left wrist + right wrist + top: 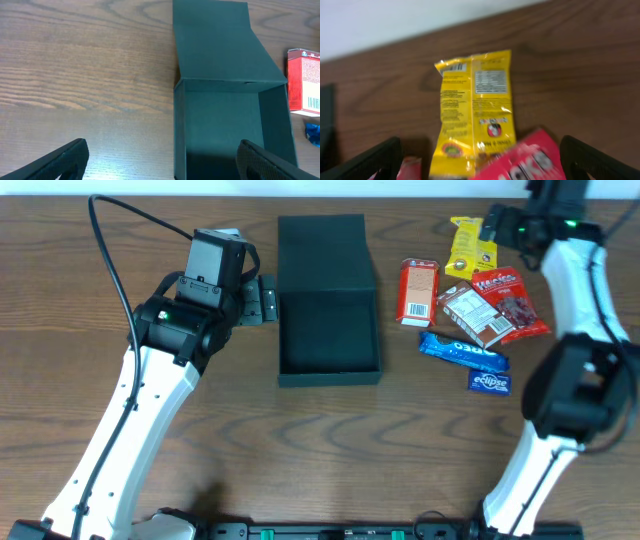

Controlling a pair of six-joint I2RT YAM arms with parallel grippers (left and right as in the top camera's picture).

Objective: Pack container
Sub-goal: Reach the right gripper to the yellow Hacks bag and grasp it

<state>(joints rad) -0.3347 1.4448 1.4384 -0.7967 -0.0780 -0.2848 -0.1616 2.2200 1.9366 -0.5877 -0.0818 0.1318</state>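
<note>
While both hands stand wide open and grip nothing, the dark teal-black shallow cardboard container (328,330) sits near the middle of the brown wood-grain surface (230,430). Its cavity faces up, and its hinged flap lid (320,248) is folded back flat toward the far edge.

The left hand (260,300) hangs just beside the container's left wall. In its own wrist view, the two dark fingers (62,161) frame the box's left edge, with a wide stretch of bare wood on the outer side.

To the right of the container, a narrow strip of wood separates its right wall from an upright-printed red-orange carton (419,292). Beyond that lie the other snacks:

- a red foil packet (510,302) overlapping a brown-and-white packet (470,315)
- a long blue wrapper (462,350) just beside them on the near side
- a small blue gum packet (489,383) nearest the front

The right hand (497,228) hovers over the far right corner above a yellow snack packet (475,110). That packet lies flat near the surface's back edge, and its lower end is tucked under the red packet. The wood in front of the container is open as far as the near edge.
</note>
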